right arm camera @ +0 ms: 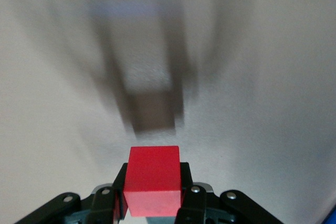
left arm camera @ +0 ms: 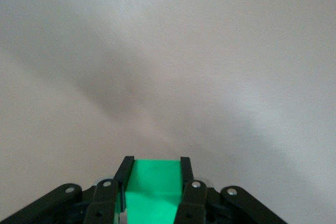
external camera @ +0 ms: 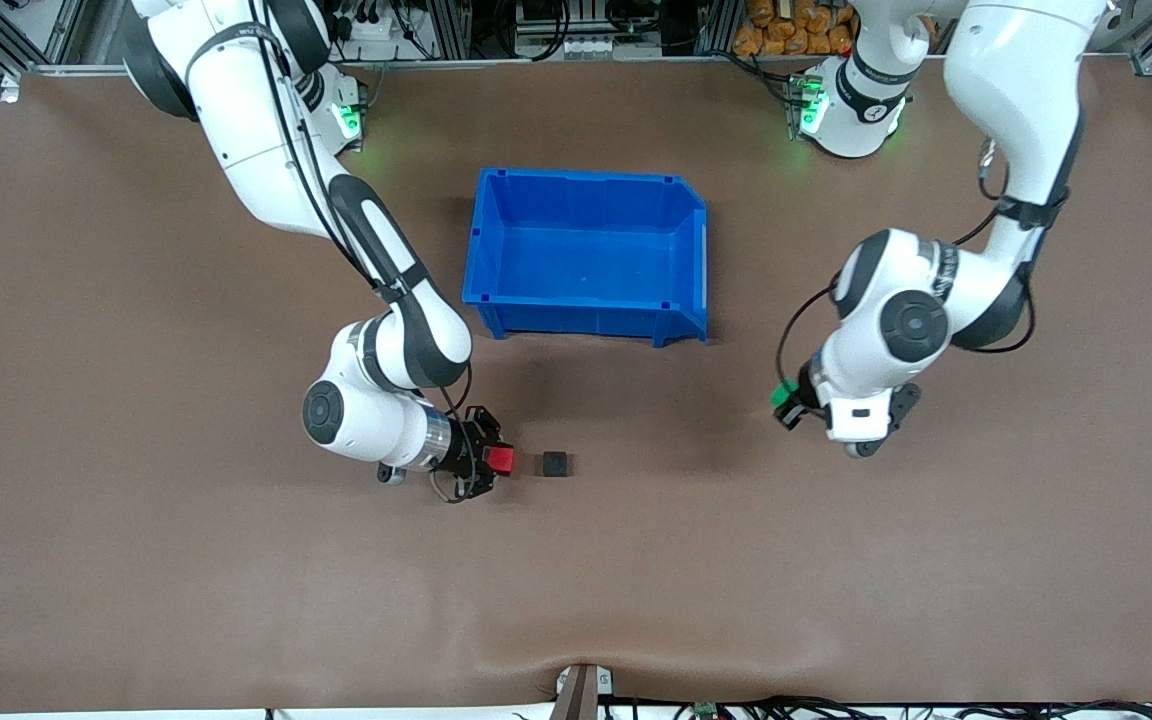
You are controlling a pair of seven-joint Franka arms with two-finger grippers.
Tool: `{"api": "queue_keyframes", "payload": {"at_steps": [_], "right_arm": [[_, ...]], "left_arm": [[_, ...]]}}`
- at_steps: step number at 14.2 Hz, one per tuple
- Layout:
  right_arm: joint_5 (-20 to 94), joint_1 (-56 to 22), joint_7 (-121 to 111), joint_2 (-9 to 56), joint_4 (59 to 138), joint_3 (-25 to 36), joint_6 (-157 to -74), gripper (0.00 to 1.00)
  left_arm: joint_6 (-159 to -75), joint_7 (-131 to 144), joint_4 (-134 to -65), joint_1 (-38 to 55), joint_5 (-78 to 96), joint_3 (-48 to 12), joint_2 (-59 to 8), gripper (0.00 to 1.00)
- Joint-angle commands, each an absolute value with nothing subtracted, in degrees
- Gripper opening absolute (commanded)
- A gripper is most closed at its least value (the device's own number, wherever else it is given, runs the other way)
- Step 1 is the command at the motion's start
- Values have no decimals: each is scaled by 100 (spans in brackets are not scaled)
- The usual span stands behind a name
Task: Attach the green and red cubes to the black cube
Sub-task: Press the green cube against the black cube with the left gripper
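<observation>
The black cube (external camera: 555, 463) sits alone on the brown table, nearer the front camera than the blue bin. My right gripper (external camera: 496, 459) is low beside it, toward the right arm's end, shut on the red cube (external camera: 502, 459), a small gap away. In the right wrist view the red cube (right arm camera: 154, 180) sits between my fingers and the gripper's shadow shows as a dark blur. My left gripper (external camera: 784, 397) hangs over bare table toward the left arm's end, shut on the green cube (external camera: 783, 394), which also shows in the left wrist view (left arm camera: 154, 188).
A blue open bin (external camera: 588, 254) stands in the middle of the table, farther from the front camera than the black cube. The table's front edge runs along the bottom of the front view.
</observation>
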State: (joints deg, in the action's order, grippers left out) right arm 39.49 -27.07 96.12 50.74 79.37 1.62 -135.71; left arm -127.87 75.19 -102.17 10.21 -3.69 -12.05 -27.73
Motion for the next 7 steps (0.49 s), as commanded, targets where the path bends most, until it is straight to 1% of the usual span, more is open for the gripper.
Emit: {"api": "queue_keyframes", "payload": {"at_steps": [1,3,5,7], "right_arm": [[4201,-2926,9686,5282,7866,220,-14025,0],[4201,-3006,9686,5361,7831,220,-14238,0],[4201,-3015,9686,5388,7796,228,-14247,0],[4201,-3023,9685,5449,7735,220,-14256,0]], "left_arm": [[-12551,9231,-9143,1422,-475,-1178,-3532,0],[-12551,10427,-8800,1686,-492,-1143,-3813,0],[-12560,11404,-8212,1968,-492,-1081,-4313,0],[-12586,12143,-7675,2275,-483,-871,-4744,0]]}}
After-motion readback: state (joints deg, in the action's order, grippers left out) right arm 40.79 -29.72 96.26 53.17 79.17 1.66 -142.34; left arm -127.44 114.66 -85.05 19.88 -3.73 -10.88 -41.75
